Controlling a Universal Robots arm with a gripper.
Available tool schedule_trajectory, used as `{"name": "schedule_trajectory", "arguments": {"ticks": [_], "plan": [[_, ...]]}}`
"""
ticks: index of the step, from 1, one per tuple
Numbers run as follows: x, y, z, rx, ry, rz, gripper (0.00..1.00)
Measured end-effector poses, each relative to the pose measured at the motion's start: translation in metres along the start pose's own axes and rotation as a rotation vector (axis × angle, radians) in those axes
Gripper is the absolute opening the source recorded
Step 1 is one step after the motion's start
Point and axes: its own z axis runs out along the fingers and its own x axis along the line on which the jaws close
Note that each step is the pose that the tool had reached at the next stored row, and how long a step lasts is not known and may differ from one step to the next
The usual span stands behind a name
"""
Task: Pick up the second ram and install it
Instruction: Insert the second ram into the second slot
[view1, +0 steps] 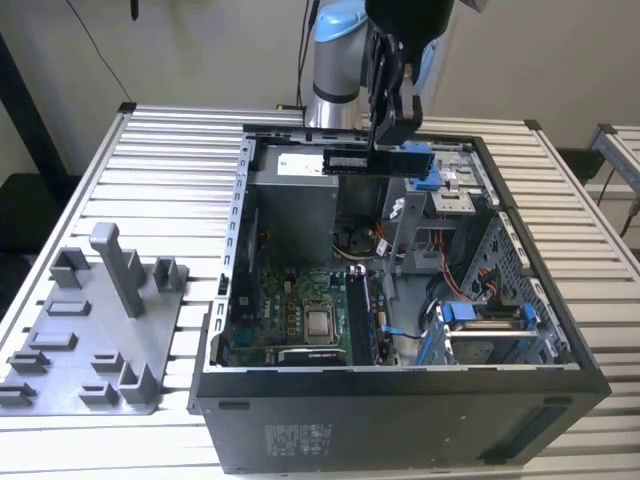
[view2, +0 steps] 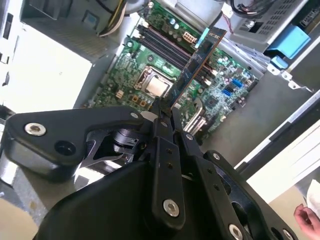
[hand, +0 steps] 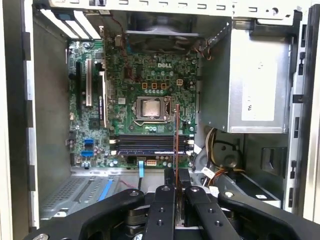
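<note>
You have the second ram (view1: 350, 162) pinched firmly in the gripper (view1: 390, 138), upper centre of the exterior view, above the open case (view1: 400, 420); it is not yet installed.

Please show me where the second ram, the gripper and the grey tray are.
second ram (view2: 196, 65): second wrist view, middle of the strip.
gripper (view2: 167, 111): second wrist view, between its fingertips.
grey tray (view1: 100, 335): exterior view, bare base plate.
</note>
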Motion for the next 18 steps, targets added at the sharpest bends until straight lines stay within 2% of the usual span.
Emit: {"name": "schedule_trajectory", "arguments": {"ticks": [3, 10, 13, 18], "plan": [[-0.0028, 0.0, 0.0002, 0.0, -0.0079, 0.0, 0.14], [-0.0029, 0.0, 0.0002, -0.0001, -0.0083, 0.001, 0.14], [-0.0028, 0.0, 0.0003, 0.0017, -0.0068, 0.024, 0.14], [-0.0028, 0.0, 0.0006, 0.0059, 0.0001, 0.079, 0.14]]}}
